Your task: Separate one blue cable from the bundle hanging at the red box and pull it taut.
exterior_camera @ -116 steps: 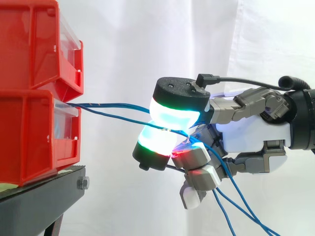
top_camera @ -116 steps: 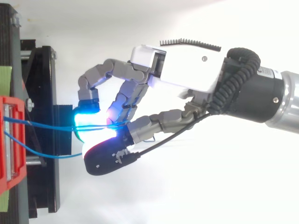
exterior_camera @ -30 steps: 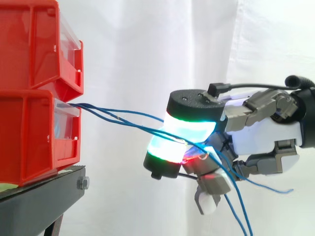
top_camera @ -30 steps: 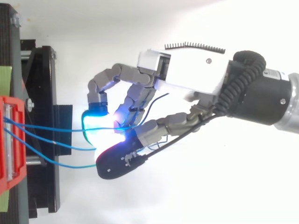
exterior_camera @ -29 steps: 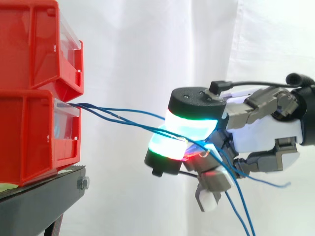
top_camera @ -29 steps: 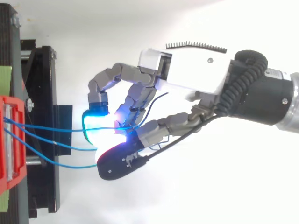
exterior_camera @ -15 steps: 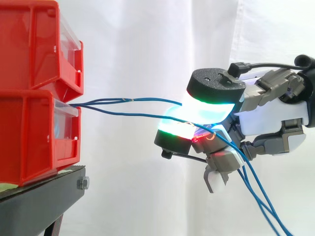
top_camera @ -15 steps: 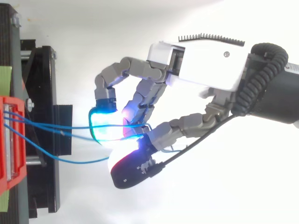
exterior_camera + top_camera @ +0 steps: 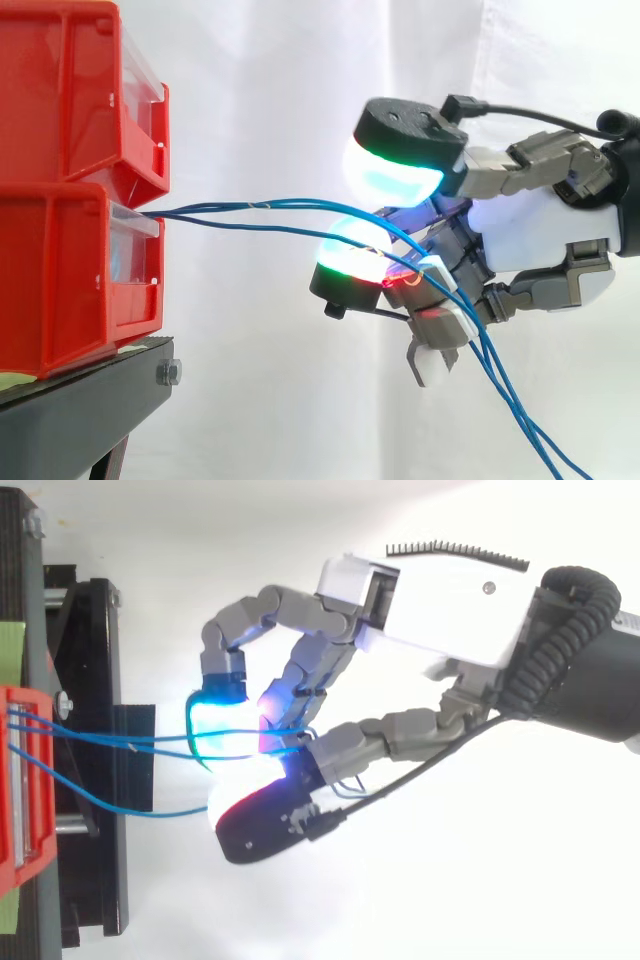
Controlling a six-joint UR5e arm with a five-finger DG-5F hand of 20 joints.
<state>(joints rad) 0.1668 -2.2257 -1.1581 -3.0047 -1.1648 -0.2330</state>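
Blue cables run, gently bowed, from the front of the lower red bin to the hand, then drop away lower right. I see the thumb pad raised clear of the fingertip below, with curled fingers hooked round them.

The hand is viewed closely, level from its side and from above; the red bins ahead of it are shared.
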